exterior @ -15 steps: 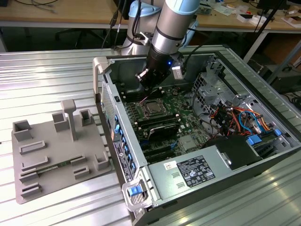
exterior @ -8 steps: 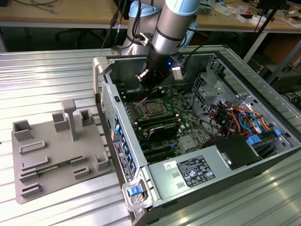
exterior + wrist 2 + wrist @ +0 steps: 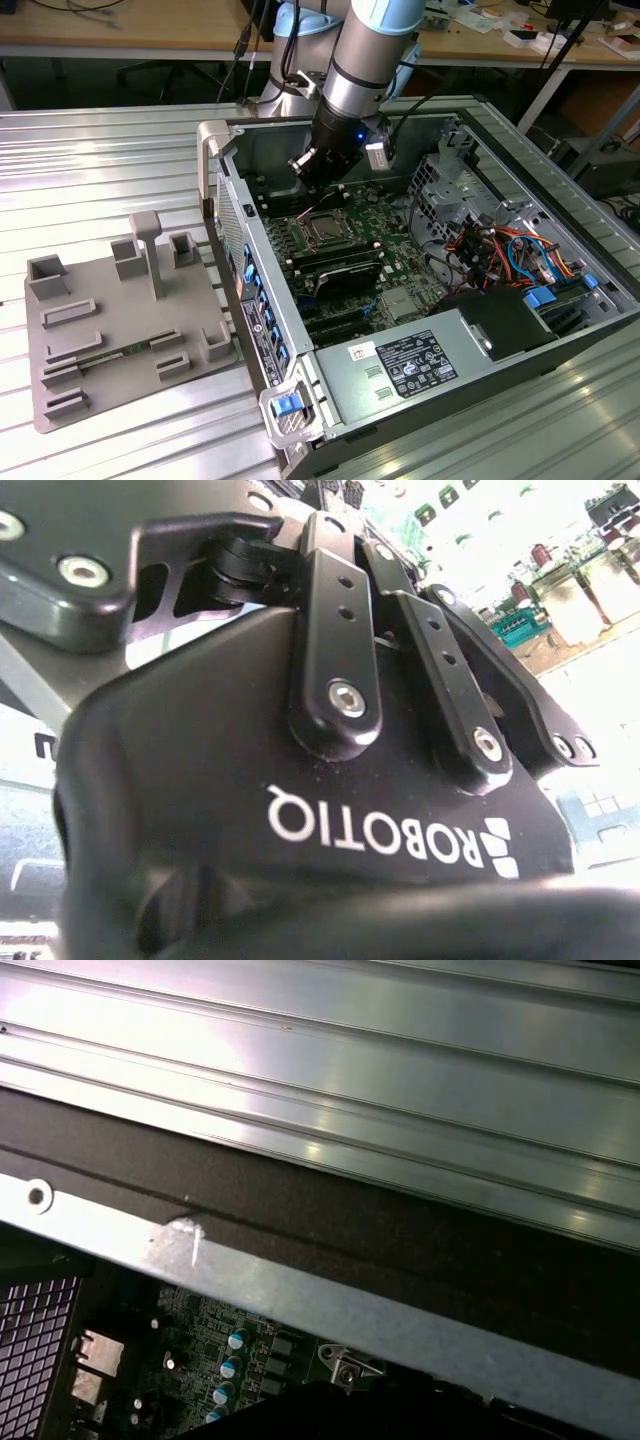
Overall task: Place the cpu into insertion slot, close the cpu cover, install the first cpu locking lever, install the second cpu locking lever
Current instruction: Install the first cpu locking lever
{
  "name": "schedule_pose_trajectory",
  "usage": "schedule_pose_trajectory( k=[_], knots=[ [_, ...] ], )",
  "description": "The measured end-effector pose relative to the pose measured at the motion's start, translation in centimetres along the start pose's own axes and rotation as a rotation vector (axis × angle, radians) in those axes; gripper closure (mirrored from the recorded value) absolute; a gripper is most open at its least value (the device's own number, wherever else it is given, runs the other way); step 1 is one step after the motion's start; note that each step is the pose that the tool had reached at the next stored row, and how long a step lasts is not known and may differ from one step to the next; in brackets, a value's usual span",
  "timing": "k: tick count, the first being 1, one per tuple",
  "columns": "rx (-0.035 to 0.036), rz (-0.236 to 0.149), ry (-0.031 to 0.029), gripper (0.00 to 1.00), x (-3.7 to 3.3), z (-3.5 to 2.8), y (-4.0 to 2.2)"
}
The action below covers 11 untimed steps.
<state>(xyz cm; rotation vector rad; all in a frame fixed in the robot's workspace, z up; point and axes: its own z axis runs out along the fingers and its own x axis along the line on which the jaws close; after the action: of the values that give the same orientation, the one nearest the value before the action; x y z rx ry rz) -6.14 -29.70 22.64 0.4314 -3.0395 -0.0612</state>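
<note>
In the exterior view, I see my arm reaching down into an open computer case [image 3: 470, 300] that lies on its side on a ribbed metal tabletop [image 3: 90, 160]. The gripper [image 3: 318, 172] hangs just above the green motherboard [image 3: 385, 250], near the case's far wall. Just below it sits the insertion slot [image 3: 322, 229], with the cpu [image 3: 323, 230] showing as a small grey square inside a silver frame, the cpu cover [image 3: 307, 218]; I cannot tell whether that frame is fully down. The fingers are shut here. A grey plastic fixture tray [image 3: 110, 330] rests on the tabletop at the exterior view's left, beside the case.

In the second wrist view, I see the gripper's black body and linkage bars [image 3: 335, 630] close up; the fingertips are hidden.

In the first wrist view, I see the case's metal edge [image 3: 330, 1305], ribbed tabletop beyond it, and a strip of motherboard with small capacitors [image 3: 232, 1355].
</note>
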Motion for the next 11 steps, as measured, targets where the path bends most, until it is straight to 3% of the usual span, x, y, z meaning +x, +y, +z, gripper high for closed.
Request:
schedule_pose_trajectory(
  k=[3,5,8,11],
  knots=[
    [-0.0035,0.000,-0.0012,0.89,-0.01,0.01,0.00],
    [-0.0169,-0.001,-0.0049,0.89,-0.16,-0.02,-0.04],
    [-0.0303,-0.002,-0.0078,0.89,-0.66,-0.05,-0.20],
    [-0.0338,-0.002,-0.0082,0.89,-0.82,-0.07,-0.37]
  ],
)
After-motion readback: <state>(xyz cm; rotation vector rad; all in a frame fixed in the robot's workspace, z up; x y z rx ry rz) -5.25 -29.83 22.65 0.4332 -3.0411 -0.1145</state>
